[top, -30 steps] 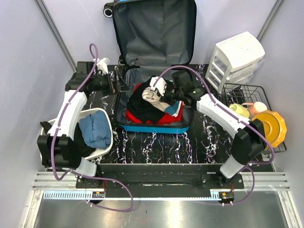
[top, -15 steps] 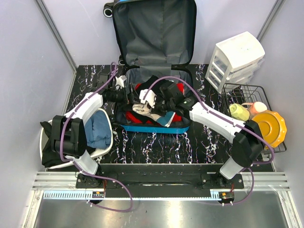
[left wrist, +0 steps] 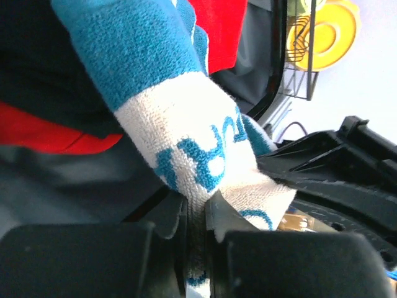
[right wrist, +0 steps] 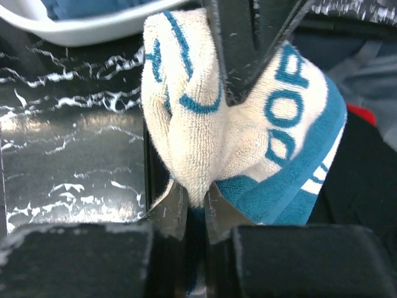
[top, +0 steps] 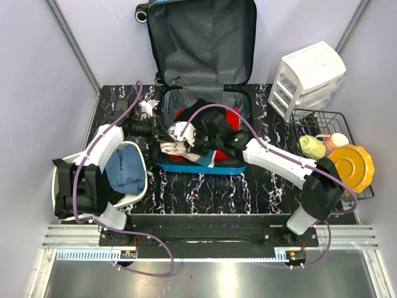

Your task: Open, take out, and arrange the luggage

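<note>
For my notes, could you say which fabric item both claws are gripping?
The white lettered towel: left claw and right claw pinch it; the red garment and black garment lie ungripped.

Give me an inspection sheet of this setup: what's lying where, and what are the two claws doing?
Surface: black table with white veining.
Job's things: blue suitcase open, lid upright; red and black clothes inside; white-and-blue towel over its left side.
Clutter: white tub holding a blue cloth; white drawer unit; wire basket with cups and a yellow plate.
Grippers: left gripper and right gripper both pinch the towel.
Cables: purple cables loop along both arms.
Surroundings: pale walls; nothing else seen.
</note>
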Robot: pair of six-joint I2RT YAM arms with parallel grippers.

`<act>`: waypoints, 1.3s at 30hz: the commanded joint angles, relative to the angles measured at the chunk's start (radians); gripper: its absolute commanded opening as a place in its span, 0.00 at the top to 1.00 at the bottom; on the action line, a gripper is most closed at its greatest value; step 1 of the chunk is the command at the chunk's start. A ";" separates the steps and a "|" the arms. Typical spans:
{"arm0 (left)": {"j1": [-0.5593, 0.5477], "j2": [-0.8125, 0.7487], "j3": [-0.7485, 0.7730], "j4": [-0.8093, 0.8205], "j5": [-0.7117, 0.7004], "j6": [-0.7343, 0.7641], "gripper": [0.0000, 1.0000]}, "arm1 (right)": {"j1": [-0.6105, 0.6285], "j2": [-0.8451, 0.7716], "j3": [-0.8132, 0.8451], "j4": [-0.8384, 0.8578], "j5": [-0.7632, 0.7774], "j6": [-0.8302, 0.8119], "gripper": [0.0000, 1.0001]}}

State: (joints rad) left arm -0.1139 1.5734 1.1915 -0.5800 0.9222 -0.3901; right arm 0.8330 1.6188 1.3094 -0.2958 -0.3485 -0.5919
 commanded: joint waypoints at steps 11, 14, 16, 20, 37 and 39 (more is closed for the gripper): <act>0.693 -0.188 0.260 -0.935 -0.328 0.961 1.00 | 0.029 0.035 0.134 0.115 0.036 0.098 0.01; 0.835 -0.214 0.208 -0.966 -0.448 1.063 1.00 | 0.028 0.024 0.116 0.103 0.019 0.109 0.00; 0.928 -0.231 0.174 -0.966 -0.512 1.146 1.00 | 0.026 0.032 0.117 0.090 0.014 0.125 0.00; 1.117 -0.190 0.137 -0.963 -0.563 1.344 1.00 | 0.028 0.047 0.123 0.063 -0.004 0.145 0.00; 1.257 -0.131 0.073 -0.669 -0.632 1.378 0.31 | 0.028 0.076 0.134 0.040 -0.014 0.150 0.00; 1.205 -0.203 0.037 -0.663 -0.643 1.402 0.30 | 0.028 0.075 0.129 0.037 -0.006 0.152 0.00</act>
State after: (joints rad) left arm 1.1442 1.4849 1.2736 -1.2865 0.3019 0.9676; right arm 0.8642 1.6936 1.4258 -0.2615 -0.3576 -0.4507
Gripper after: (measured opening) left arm 0.690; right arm 0.994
